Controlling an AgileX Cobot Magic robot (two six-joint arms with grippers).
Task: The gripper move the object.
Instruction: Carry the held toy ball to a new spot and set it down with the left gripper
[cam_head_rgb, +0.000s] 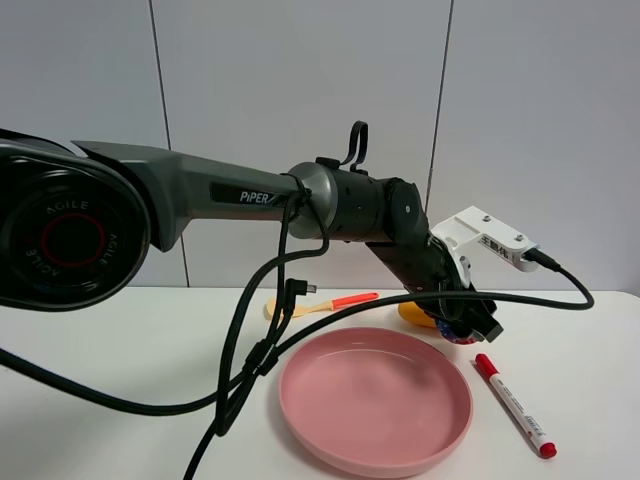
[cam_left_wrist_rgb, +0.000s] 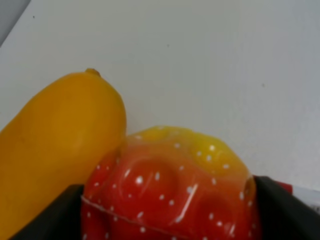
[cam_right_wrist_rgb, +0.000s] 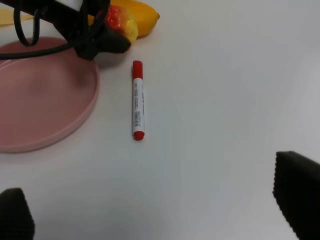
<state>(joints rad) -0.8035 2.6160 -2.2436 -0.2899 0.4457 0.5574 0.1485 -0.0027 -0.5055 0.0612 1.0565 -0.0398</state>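
At 2 o'clock of plate (cam_head_rgb: 375, 402), just above desk (cam_head_rgb: 120, 350): my left claw (cam_head_rgb: 470, 325) clamped around object (cam_left_wrist_rgb: 170, 190), jaws on both flanks for secure lift. Mango (cam_left_wrist_rgb: 55, 160) just behind, on desk. Right claw (cam_right_wrist_rgb: 156, 205) spread wide, idle, clear of work.

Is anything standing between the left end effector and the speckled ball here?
Nothing visible does. The speckled ball sits between the jaws of the left end effector, which flank it on both sides. The mango lies on the desk behind the raised ball, outside the grip.
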